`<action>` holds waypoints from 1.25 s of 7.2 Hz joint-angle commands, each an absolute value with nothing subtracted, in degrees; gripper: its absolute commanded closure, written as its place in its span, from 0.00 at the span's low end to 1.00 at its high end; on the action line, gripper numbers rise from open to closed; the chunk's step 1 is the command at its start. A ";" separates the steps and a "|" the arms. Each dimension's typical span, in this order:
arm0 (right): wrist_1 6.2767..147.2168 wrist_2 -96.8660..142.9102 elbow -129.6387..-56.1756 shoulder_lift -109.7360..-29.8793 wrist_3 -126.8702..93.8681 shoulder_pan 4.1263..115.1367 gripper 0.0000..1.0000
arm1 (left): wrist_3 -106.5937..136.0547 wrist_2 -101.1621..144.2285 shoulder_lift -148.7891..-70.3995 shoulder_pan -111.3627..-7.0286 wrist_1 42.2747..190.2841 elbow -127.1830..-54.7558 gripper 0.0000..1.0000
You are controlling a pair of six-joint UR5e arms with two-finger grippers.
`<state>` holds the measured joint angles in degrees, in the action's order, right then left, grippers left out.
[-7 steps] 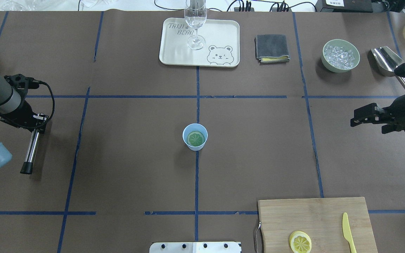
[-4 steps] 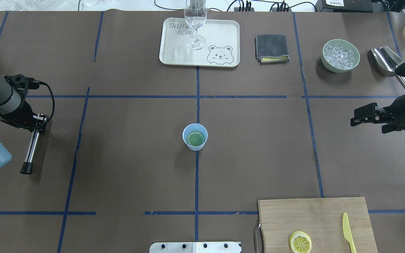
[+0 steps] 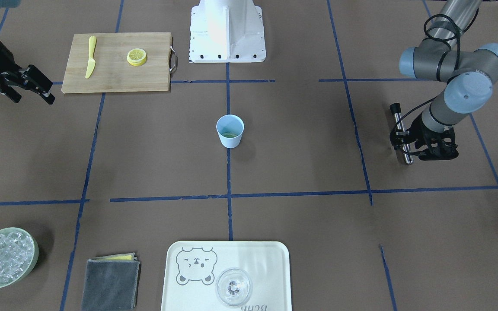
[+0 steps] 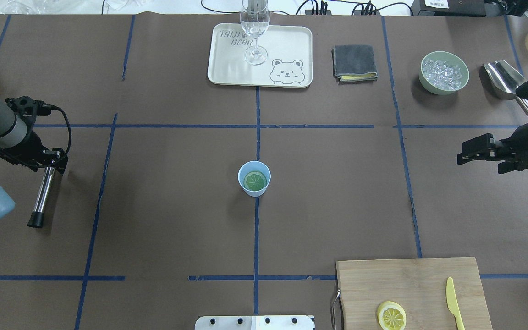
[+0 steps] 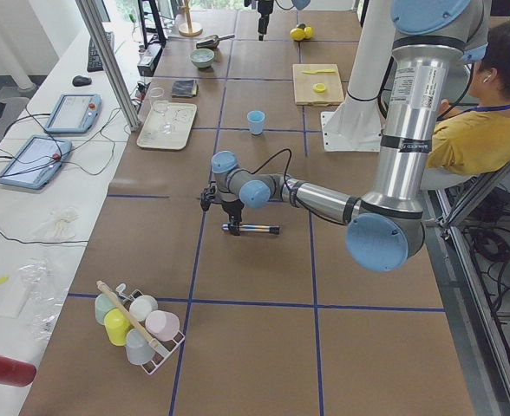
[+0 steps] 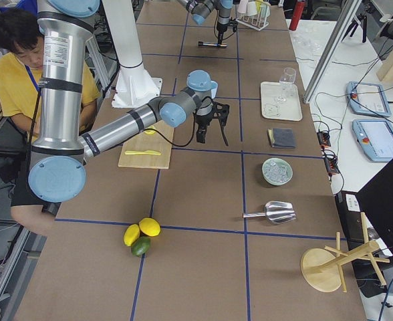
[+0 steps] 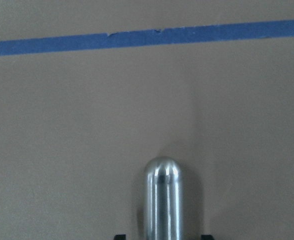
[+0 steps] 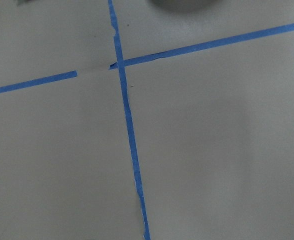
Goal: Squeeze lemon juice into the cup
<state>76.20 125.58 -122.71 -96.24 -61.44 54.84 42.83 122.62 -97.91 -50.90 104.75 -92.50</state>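
Note:
The light-blue cup stands upright at the table's centre and also shows in the front view. A greenish round slice lies inside it. The yellow cut lemon lies face up on the wooden board, near the robot's base. My left gripper is far left, low over one end of a metal rod that lies on the table. Its fingers stand apart on either side of the rod. My right gripper hovers far right, open and empty.
A yellow knife lies on the board. At the far edge are a tray with a clear glass, a grey cloth, a bowl of ice and a metal scoop.
The left gripper's fingers have spread and it is still over the rod's upper end. The rod lies where it was. The right gripper has barely moved.

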 commanded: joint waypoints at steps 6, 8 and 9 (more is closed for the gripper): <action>77.17 136.92 -112.62 -98.61 -37.35 71.84 0.00 | 17.13 131.40 -92.75 -74.48 103.89 -104.15 0.00; 81.18 137.02 -105.59 -98.53 -17.61 77.93 0.00 | 2.02 130.87 -91.59 -83.97 100.67 -100.92 0.00; 87.30 136.59 -105.30 -98.26 -8.44 81.27 0.00 | -6.51 131.04 -92.28 -89.85 95.76 -98.03 0.00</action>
<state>81.63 136.70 -107.23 -98.47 -20.46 77.13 3.77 131.01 -92.14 -83.00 100.36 -100.96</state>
